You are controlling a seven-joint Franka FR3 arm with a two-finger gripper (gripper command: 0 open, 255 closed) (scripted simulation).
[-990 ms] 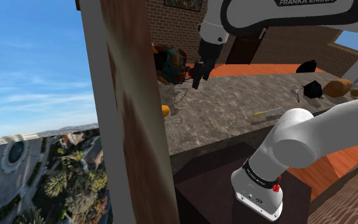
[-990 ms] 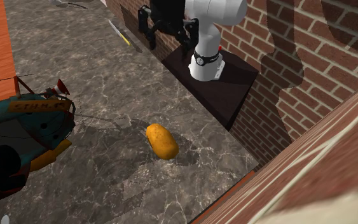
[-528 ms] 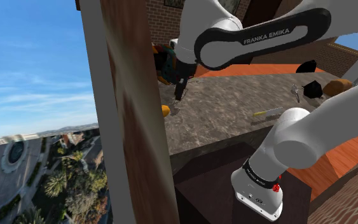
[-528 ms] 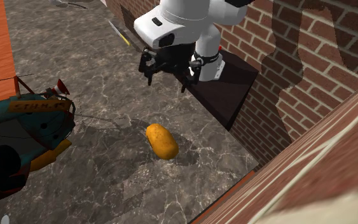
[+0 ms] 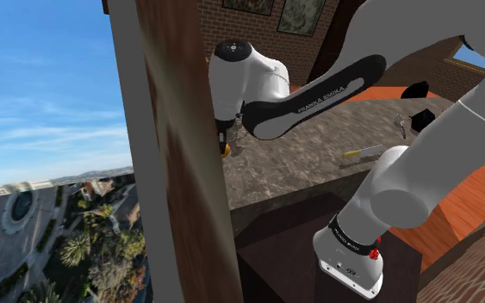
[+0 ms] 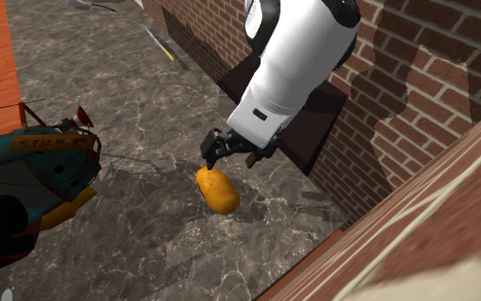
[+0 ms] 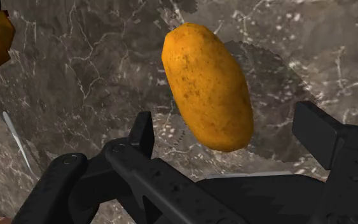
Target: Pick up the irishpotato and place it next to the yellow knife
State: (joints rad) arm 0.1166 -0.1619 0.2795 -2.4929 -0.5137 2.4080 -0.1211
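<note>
The potato [image 6: 218, 190] is fat and oval. It is orange-brown with tiny dark dots (a bit like freckles). It lies flat on its side on the dark stone counter [image 6: 144, 111], not far from the counter's edge. The yellow knife [image 6: 160, 43] lies flat on the same counter, well apart from the potato. It has a yellow handle and a thin pale blade.

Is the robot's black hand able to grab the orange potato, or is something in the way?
Probably yes. The gripper hovers just above the potato, its fingers open and apart. Nothing sits between them, and the potato lies by itself on the marbled counter.
</note>
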